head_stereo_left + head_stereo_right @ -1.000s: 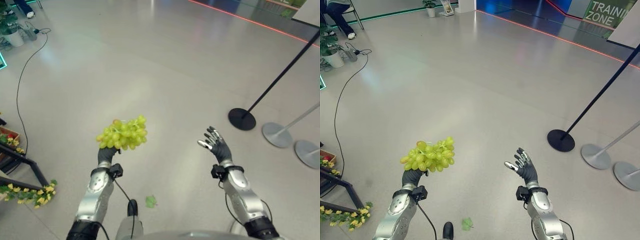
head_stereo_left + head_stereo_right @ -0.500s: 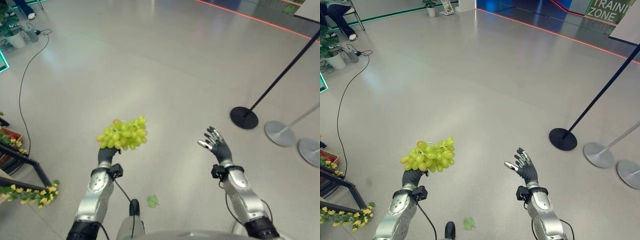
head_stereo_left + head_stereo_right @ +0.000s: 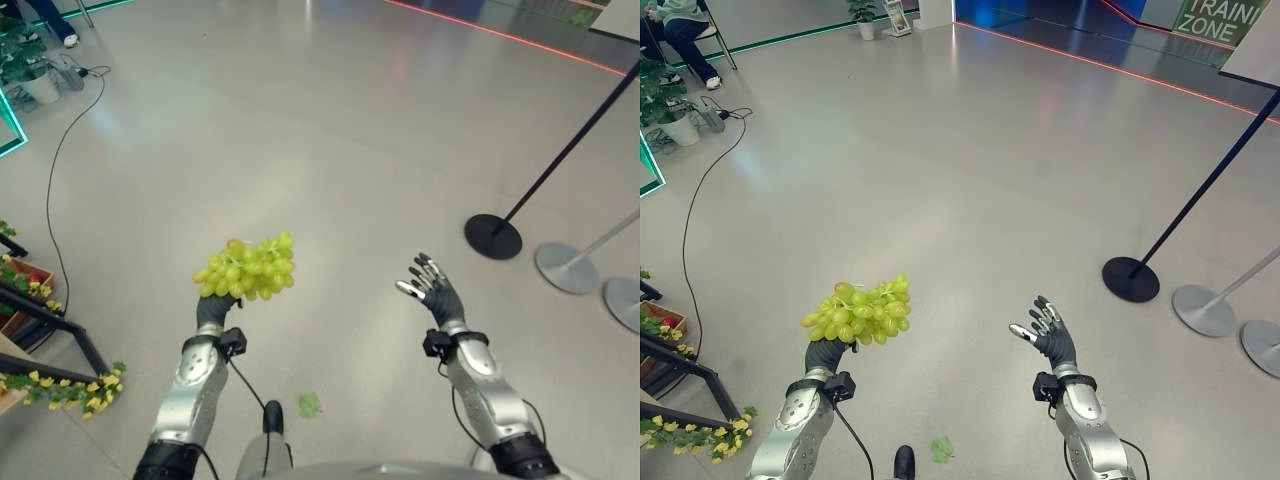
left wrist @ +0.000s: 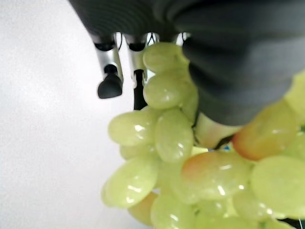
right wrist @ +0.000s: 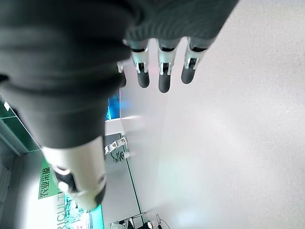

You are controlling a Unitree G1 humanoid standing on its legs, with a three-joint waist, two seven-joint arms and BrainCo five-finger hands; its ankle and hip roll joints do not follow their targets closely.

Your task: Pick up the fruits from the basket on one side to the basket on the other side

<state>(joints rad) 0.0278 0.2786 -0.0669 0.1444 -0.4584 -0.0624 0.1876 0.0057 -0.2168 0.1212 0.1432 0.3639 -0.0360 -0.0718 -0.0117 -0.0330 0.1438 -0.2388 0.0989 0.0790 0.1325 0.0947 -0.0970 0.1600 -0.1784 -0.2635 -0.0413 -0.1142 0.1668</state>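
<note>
A bunch of green grapes (image 3: pixel 246 266) sits up in my left hand (image 3: pixel 212 309), held above the grey floor in front of me. From the wrist, the grapes (image 4: pixel 190 162) press against the palm with the fingers (image 4: pixel 110 83) curled beside them. My right hand (image 3: pixel 431 291) is raised at the same height to the right, fingers straight and spread, holding nothing; its fingers (image 5: pixel 163 71) point out over bare floor.
A black stand decked with yellow flowers (image 3: pixel 70 385) and a crate of red fruit (image 3: pixel 27 280) are at the left edge. A black barrier post base (image 3: pixel 493 236) and two grey bases (image 3: pixel 566 267) lie to the right. A green leaf (image 3: pixel 309 404) lies on the floor.
The camera has shifted, so the floor, stand and post bases sit a little further right and lower. Both hands and the grapes hold the same pose.
</note>
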